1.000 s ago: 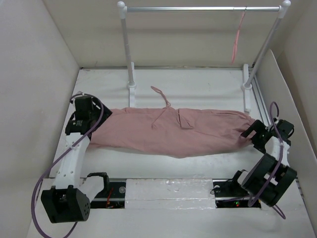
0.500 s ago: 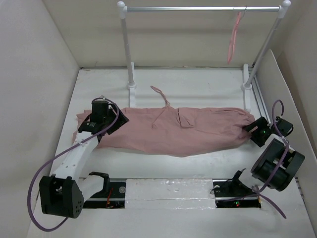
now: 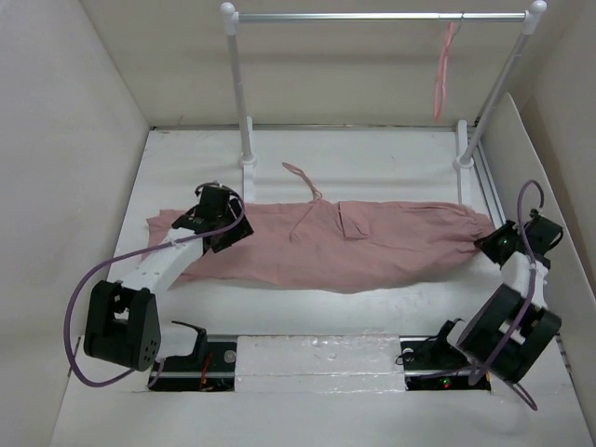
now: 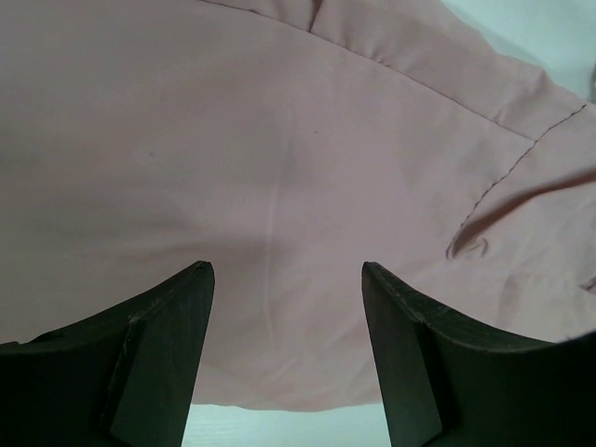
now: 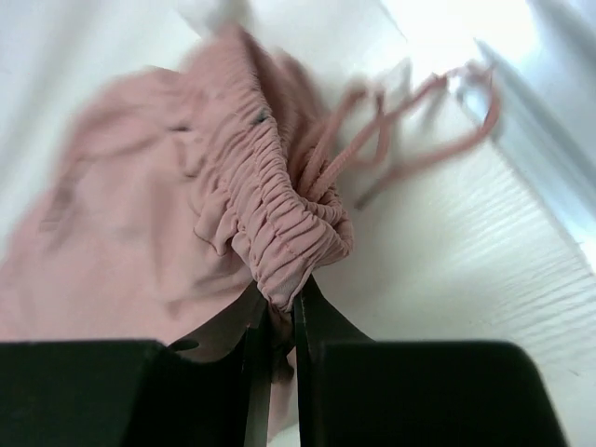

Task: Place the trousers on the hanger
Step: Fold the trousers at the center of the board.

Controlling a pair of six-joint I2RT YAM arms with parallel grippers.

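One pair of trousers [image 3: 345, 247] laid across the middle of the table [image 3: 372, 158], right gripper [image 5: 279, 326] clamped on the waistband [image 5: 279, 233] at the right edge, seemingly to lift it, left gripper [image 4: 287, 307] parted above them leftward; hanger [image 3: 445, 70] on rail [image 3: 372, 16], far-right corner.

trousers [image 3: 345, 247] span table [image 3: 372, 160]; rail posts [image 3: 237, 84] behind.

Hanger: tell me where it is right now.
In the top external view, the hanger hangs from the top bar of the garment rail, near its right end, up beyond the right end of the trousers.
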